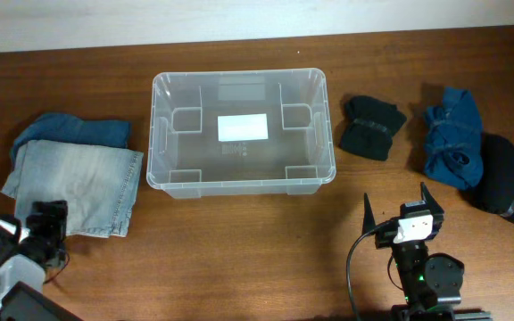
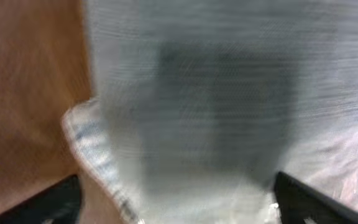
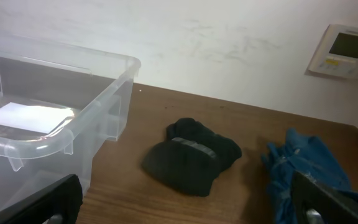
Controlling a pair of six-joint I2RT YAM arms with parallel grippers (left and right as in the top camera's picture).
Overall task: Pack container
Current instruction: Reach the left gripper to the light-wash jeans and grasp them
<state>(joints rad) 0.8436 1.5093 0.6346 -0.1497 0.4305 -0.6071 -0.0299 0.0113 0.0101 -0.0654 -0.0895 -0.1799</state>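
Observation:
The clear plastic container (image 1: 239, 183) stands open at the table's middle with a white label on its base; it holds nothing, and its corner shows in the right wrist view (image 3: 55, 140). Folded light-blue jeans (image 1: 87, 183) lie left of it on a darker blue garment (image 1: 70, 129). My left gripper (image 1: 47, 223) is open at the jeans' near edge, with the denim (image 2: 191, 112) filling its blurred view between the fingers. My right gripper (image 1: 398, 209) is open and empty at the front right. A black garment (image 1: 371, 127) and a blue garment (image 1: 451, 134) lie right of the container.
Another black garment (image 1: 507, 183) lies at the far right edge beside the blue one. A white wall with a thermostat panel (image 3: 344, 50) stands behind the table. Bare wooden table (image 1: 257, 259) lies in front of the container.

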